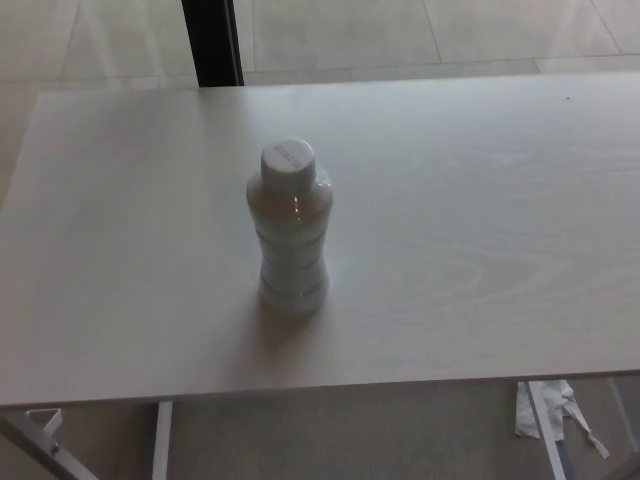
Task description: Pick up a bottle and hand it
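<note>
One bottle (291, 228), upright, white cap (288, 160) on, mid-desk (480, 250) slightly nearer the front edge, one crumpled paper (545, 408) on the floor below, both hands out of view.

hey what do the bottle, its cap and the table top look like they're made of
Bottle: probably opaque white plastic, glossy, with moulded ribs around its waist and a small highlight near the shoulder.
Cap: looks like opaque white plastic, matte, with faint print on top.
Table: pale wood-grain surface, likely laminate rather than solid wood; the smooth, faintly reflective finish leaves that open.
</note>
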### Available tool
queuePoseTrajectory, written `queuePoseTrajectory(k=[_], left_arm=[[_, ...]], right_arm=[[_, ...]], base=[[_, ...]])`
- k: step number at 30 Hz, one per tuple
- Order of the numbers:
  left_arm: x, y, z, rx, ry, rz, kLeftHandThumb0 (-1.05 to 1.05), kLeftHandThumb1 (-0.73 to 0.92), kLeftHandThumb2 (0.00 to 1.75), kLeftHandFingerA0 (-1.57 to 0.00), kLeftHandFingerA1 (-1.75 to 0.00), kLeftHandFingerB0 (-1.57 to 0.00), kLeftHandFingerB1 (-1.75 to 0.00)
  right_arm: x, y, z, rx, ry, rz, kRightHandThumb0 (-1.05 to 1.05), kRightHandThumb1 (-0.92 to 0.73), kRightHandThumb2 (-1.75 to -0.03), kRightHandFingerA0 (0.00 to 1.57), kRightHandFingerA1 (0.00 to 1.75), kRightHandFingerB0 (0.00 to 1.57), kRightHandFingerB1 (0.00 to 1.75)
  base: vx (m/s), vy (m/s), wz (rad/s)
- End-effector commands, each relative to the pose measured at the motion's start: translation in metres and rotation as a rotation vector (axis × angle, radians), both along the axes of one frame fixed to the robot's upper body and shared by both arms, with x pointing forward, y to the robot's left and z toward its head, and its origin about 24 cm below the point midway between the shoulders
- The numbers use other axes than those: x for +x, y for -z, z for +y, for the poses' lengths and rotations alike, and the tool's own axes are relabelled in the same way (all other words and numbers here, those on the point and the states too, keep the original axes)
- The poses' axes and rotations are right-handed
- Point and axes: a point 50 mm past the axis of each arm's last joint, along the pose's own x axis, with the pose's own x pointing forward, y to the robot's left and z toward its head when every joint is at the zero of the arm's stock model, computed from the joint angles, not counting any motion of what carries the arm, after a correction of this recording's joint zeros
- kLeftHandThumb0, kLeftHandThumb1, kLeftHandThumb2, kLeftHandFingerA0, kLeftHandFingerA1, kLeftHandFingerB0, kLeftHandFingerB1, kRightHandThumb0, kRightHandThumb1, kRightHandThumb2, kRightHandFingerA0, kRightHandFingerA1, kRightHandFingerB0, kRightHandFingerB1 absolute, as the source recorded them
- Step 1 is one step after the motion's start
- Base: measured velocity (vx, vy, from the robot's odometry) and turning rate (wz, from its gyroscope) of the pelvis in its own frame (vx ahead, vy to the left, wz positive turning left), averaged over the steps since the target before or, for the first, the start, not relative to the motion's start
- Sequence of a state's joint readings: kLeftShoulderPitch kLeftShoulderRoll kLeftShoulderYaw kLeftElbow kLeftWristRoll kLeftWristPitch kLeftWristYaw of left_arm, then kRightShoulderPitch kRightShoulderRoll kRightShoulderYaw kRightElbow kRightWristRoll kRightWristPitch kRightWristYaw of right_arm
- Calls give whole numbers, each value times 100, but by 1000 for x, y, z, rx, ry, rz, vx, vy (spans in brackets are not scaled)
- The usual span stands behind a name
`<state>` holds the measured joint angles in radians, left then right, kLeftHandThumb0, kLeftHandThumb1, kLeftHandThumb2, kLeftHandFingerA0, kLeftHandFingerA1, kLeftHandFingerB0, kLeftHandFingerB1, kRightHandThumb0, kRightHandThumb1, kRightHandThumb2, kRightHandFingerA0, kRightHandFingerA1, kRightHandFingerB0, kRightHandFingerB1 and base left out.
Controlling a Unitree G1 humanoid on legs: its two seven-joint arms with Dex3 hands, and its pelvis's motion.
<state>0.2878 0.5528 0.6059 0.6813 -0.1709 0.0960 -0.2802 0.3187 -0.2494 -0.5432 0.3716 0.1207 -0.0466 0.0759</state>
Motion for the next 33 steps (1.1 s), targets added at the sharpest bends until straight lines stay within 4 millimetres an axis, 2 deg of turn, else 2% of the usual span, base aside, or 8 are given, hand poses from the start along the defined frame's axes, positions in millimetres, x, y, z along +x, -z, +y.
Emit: queuePoseTrajectory(k=[1, 2, 3, 4, 20, 22, 31, 33], left_arm=[[16, -40, 14, 18, -33, -208, -85, 41, 54, -134, -91, -38, -60], [23, -50, 18, 43, -48, -242, -92, 42, 55, -140, -86, -27, -60], [29, -57, 20, 65, -48, -266, -95, 34, 68, -49, -106, -26, -61], [35, -62, 19, 76, -40, -281, -95, 34, 81, -39, -85, -22, -60], [181, -144, -82, 144, 581, -516, -78, 55, 58, -19, -44, -16, -29], [200, -150, -116, 167, 711, -522, -39, 23, 89, -4, -53, 0, -50], [214, -143, -171, 99, 880, -498, -75, 54, 58, -9, -47, -12, -29], [216, -140, -185, 88, 916, -482, -40, 22, 89, -5, -54, 0, -49]], right_arm=[[-2, -16, -12, 38, 50, -115, -73, -61, -61, 124, 164, 26, 50], [-2, -16, -11, 42, 47, -114, -72, -61, -61, 122, 166, 26, 50], [-2, -16, -10, 44, 46, -120, -78, -48, -82, 132, 151, 21, 54], [-2, -17, -10, 47, 45, -123, -78, -48, -81, 131, 152, 22, 54], [10, -19, -8, 37, 25, -129, -77, -49, -82, 131, 149, 22, 54], [12, -21, -8, 45, 34, -142, -80, -48, -81, 130, 151, 26, 56], [15, -23, -10, 69, 40, -141, -78, -47, -82, 136, 152, 27, 57], [14, -22, -11, 66, 42, -136, -70, -59, -61, 129, 163, 30, 51]], base=[[0, 0, 0], [0, 0, 0], [0, 0, 0], [0, 0, 0], [0, 0, 0], [0, 0, 0], [0, 0, 0], [0, 0, 0]])
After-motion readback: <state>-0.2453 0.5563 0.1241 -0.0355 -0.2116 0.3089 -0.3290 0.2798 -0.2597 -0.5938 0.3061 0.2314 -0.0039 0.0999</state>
